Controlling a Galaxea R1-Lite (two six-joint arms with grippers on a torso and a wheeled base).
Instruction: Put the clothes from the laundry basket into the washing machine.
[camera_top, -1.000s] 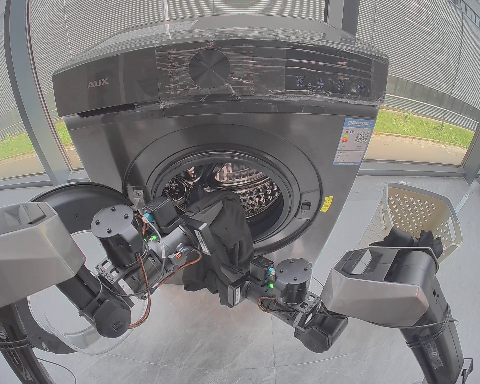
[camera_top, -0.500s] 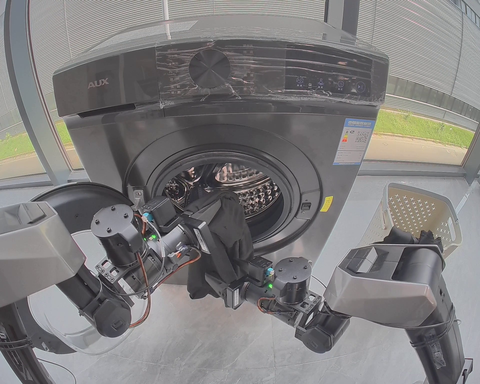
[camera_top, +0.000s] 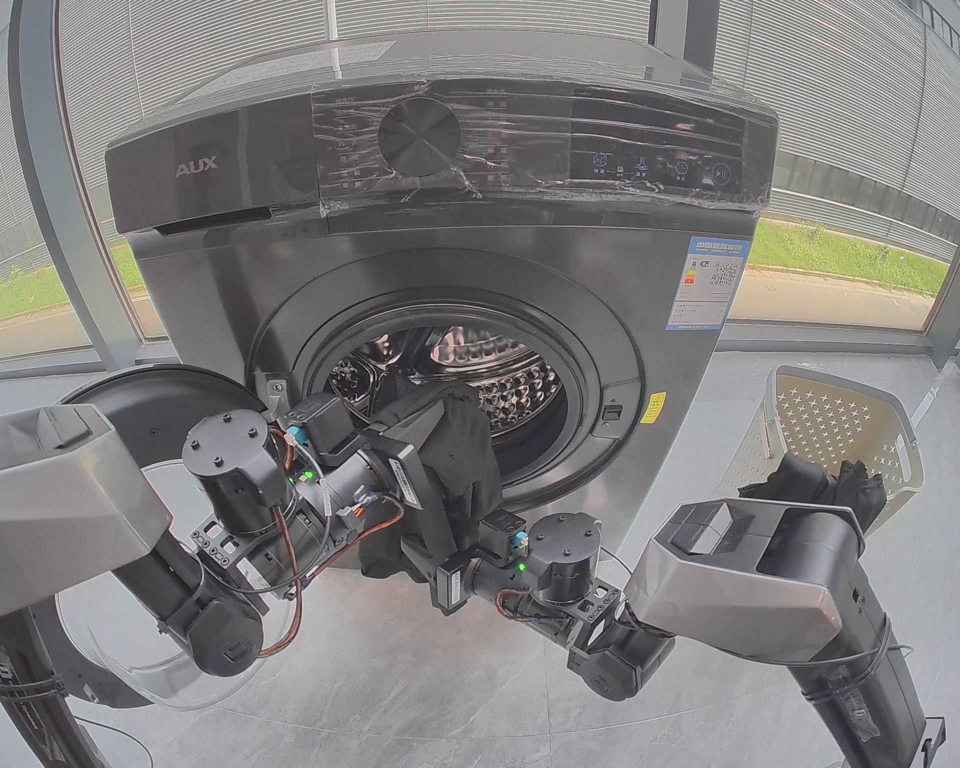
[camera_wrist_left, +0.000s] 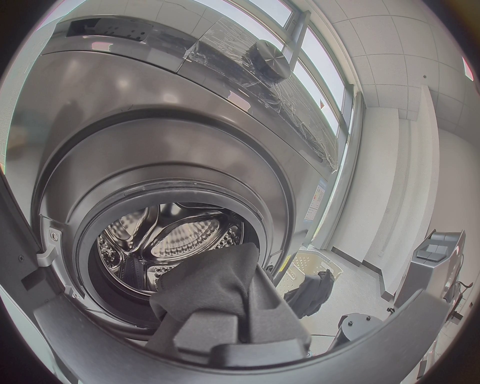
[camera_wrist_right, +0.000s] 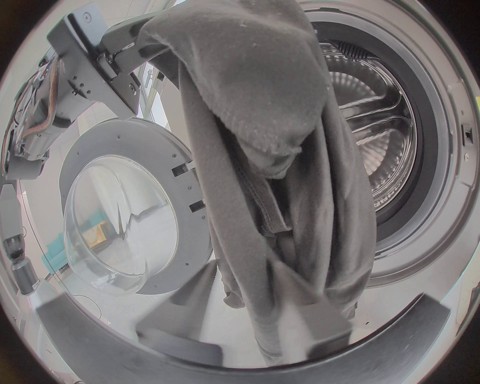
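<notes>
- While the right gripper (camera_wrist_right: 250, 327) sits lowest with fingers spread, a dark garment's (camera_top: 465, 450) hem hangs between them.
- Left gripper (camera_wrist_left: 235, 342) pinches the garment's top just before the drum (camera_top: 480, 370) mouth; most of the cloth hangs outside the opening, so this piece is not yet in.
- Door (camera_top: 150, 400) stands wide open.
- Far right, the basket (camera_top: 840, 385) holds more dark clothes (camera_top: 815, 480); much of the job looks undone.

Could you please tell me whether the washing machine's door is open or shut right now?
Open. The door is swung aside to the robot's left, and the drum is exposed behind the dark garment.
</notes>
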